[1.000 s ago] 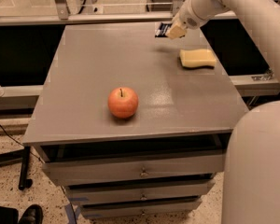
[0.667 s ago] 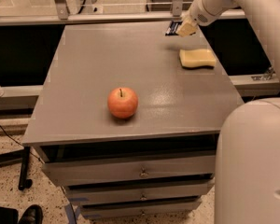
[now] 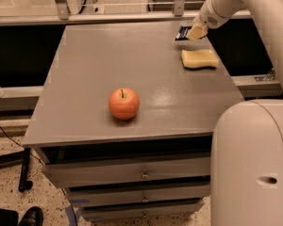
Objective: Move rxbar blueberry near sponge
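Note:
The rxbar blueberry (image 3: 183,33) is a small dark navy bar held at the far right of the grey table top (image 3: 132,69). My gripper (image 3: 194,33) is shut on the bar and holds it just above the table, a little behind the sponge. The sponge (image 3: 199,59) is pale yellow with wavy edges and lies flat near the table's right edge. The bar and the sponge are close but apart.
A red-orange apple (image 3: 124,103) stands near the table's front middle. Drawers (image 3: 141,173) sit under the top. My white arm (image 3: 254,13) reaches in from the right, and the robot's white body (image 3: 252,164) fills the lower right. A rail (image 3: 99,17) runs behind the table.
My gripper with the bar has moved right and slightly forward, toward the table's front, staying just behind the sponge. The sponge and apple have not moved.

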You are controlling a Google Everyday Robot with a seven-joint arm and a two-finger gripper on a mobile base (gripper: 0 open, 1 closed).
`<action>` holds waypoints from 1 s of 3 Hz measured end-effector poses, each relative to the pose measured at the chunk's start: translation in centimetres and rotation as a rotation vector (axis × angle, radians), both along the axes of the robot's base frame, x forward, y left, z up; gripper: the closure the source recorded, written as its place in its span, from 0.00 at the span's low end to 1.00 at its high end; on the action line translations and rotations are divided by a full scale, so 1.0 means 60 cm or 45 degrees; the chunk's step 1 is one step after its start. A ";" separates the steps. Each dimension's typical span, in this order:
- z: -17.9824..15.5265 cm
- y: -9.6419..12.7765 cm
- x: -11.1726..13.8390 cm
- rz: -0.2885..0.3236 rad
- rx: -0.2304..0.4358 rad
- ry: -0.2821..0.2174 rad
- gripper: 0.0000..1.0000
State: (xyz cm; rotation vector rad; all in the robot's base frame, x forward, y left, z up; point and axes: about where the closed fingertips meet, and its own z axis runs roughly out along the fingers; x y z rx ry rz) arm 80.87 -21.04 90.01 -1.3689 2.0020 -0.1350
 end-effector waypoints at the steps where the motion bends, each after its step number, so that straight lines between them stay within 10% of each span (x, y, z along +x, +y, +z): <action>1: -0.017 -0.013 -0.001 -0.008 -0.010 0.043 0.95; 3: -0.041 -0.016 0.004 0.000 -0.025 0.098 0.54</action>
